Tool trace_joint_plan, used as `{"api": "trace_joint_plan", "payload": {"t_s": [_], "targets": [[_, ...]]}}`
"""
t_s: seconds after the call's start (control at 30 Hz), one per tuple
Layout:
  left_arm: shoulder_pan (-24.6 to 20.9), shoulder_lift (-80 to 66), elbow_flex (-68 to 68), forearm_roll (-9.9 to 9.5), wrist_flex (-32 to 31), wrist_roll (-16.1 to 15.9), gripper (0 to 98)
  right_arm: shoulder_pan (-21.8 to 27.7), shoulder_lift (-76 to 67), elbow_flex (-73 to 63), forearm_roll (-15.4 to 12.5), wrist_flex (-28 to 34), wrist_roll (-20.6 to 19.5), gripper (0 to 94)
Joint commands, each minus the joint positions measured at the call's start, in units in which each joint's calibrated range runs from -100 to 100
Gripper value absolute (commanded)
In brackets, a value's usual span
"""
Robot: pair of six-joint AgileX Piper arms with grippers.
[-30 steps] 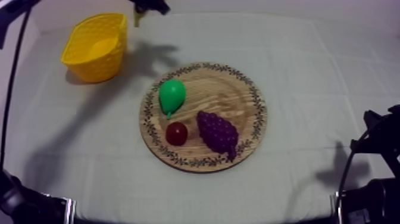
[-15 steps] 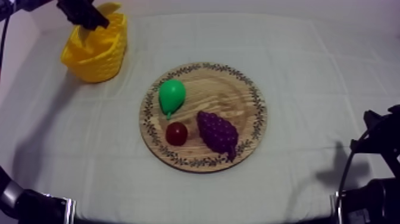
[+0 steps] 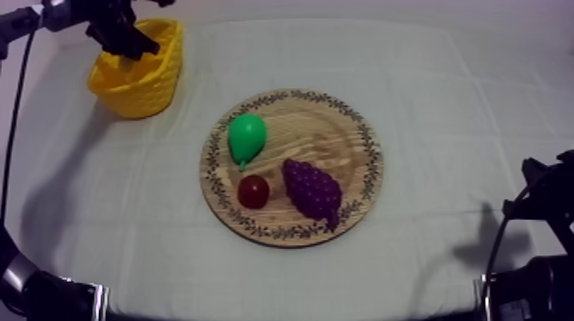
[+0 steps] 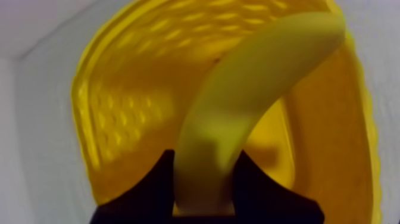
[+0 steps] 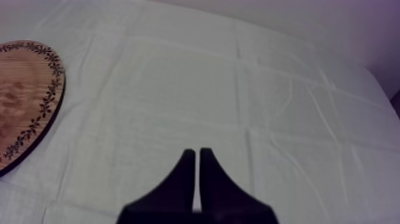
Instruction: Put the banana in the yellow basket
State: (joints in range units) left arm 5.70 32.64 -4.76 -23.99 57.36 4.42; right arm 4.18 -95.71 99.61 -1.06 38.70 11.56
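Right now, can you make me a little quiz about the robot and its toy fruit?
1. How many fruits lie on the wooden board?
2. True or false: the left claw is shut on the banana.
3. Where is the banana? A over the yellow basket; B on the wooden board; C on the floor.

Key
1. Three: the pear, the small red fruit and the grapes.
2. True.
3. A.
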Motion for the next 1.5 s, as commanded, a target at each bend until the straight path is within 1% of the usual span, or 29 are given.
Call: {"api": "trace_joint_plan", "payload": {"t_s": [0.0,0.13,0.27,0.37,0.43,0.5,0.57,0.73,0.77,0.83,0.93,1.07,1.2,1.37,1.47], "targets": [[-0.1,0.8,-0.3,0.08,-0.8,0.0,29.9,0.0,0.0,0.1,0.0,0.0,0.0,0.4],[-0.5,1.9,-0.6,0.54,-3.0,-0.3,33.1,0.0,0.0,0.1,0.0,0.0,0.0,0.4],[-1.0,2.2,0.2,1.86,-5.6,-2.4,44.1,0.0,0.0,0.1,0.0,0.0,0.0,0.4],[-1.5,2.4,0.3,2.94,-6.8,-3.9,49.2,0.0,0.0,0.1,0.0,0.0,0.0,0.4],[-1.7,2.5,0.3,3.27,-7.2,-4.5,51.1,0.0,0.0,0.1,0.0,0.0,0.0,0.4],[-1.8,2.3,0.6,3.45,-7.9,-4.7,50.9,0.0,0.0,0.1,0.0,0.0,0.0,0.4],[-1.9,1.7,1.6,3.55,-9.3,-4.5,46.1,0.0,0.0,0.1,0.0,0.0,0.0,0.4],[-2.1,-2.4,8.2,4.20,-15.3,-4.4,14.4,0.0,0.0,0.1,0.0,0.0,0.0,0.4],[-2.3,-3.6,10.1,4.52,-16.8,-4.4,10.1,0.0,0.0,0.1,0.0,0.0,0.0,0.4],[-2.5,-6.6,14.4,5.49,-19.9,-4.6,5.0,0.0,0.0,0.1,0.0,0.0,0.0,0.4],[-2.8,-12.5,21.8,6.62,-24.8,-4.2,1.8,0.0,0.0,0.1,0.0,0.0,0.0,0.4],[-2.4,-22.6,33.3,7.28,-31.1,-2.4,1.1,0.0,0.0,0.1,0.0,0.0,0.0,0.4],[-2.3,-34.2,46.5,7.45,-37.6,0.1,1.1,0.0,0.0,0.1,0.0,0.0,0.0,0.4],[-3.8,-49.7,66.1,7.26,-48.9,4.0,0.9,0.0,0.0,0.1,0.0,0.0,0.0,0.4],[-4.3,-59.4,75.4,7.23,-51.5,6.0,0.9,0.0,0.0,0.1,0.0,0.0,0.0,0.4]]}}
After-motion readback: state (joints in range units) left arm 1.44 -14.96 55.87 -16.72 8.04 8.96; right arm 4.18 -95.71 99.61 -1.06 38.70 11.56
